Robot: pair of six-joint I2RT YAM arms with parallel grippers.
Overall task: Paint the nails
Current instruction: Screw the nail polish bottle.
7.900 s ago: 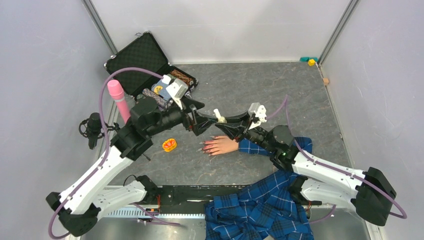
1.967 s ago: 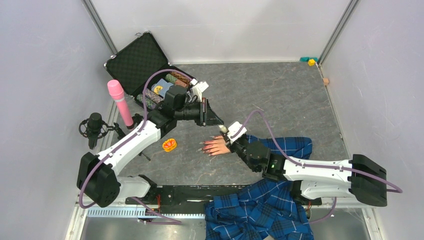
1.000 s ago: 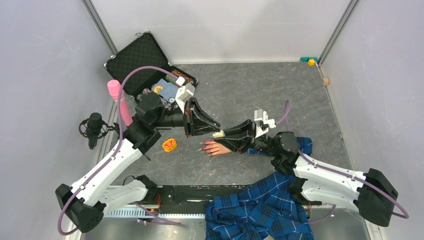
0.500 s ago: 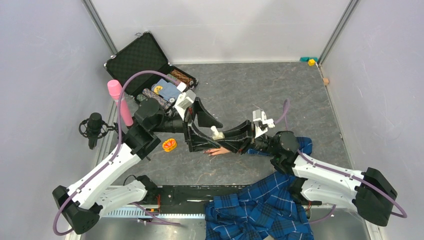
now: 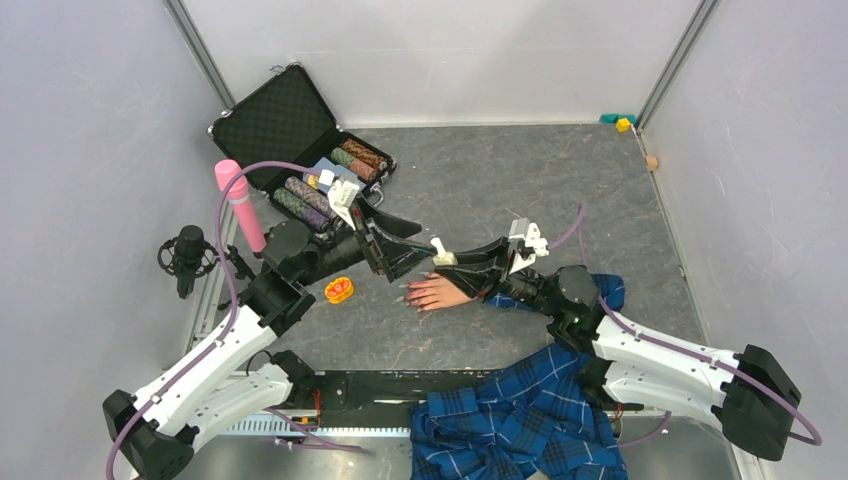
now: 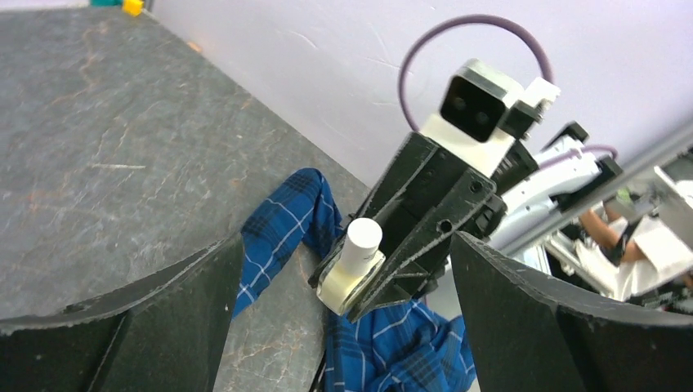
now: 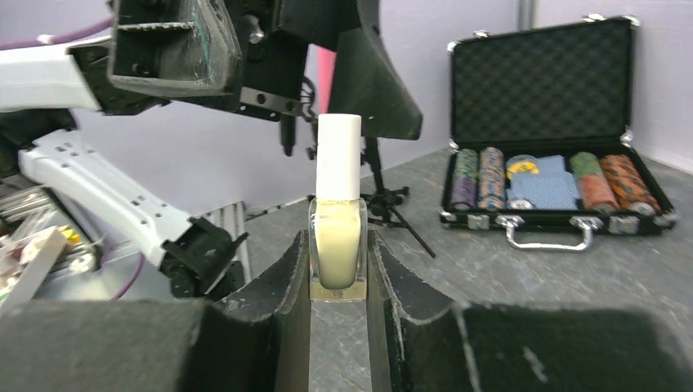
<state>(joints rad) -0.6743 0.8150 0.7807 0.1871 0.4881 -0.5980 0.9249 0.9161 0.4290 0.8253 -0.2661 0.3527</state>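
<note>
The flesh-coloured mannequin hand (image 5: 440, 292) lies flat on the table, with its blue plaid sleeve (image 5: 520, 295) running right. Its long reddish nails (image 5: 405, 296) point left. My right gripper (image 5: 452, 262) is shut on a small clear bottle (image 5: 440, 252) of pale liquid with a white cap and holds it high above the hand. The bottle stands upright between the right fingers in the right wrist view (image 7: 337, 237). My left gripper (image 5: 414, 249) is open wide, its jaws facing the cap. In the left wrist view the bottle (image 6: 351, 265) sits between and beyond the left fingers (image 6: 523, 310).
An open black case (image 5: 290, 125) with rolls of chips stands at the back left. A pink cylinder (image 5: 238, 205), a microphone (image 5: 188, 255) and a small orange object (image 5: 339, 290) lie to the left. Plaid cloth (image 5: 520, 420) hangs at the near edge.
The left gripper has drawn back a little from the bottle, and the mannequin hand shows again beneath. The right gripper still holds the bottle, now slightly farther back and to the right.
</note>
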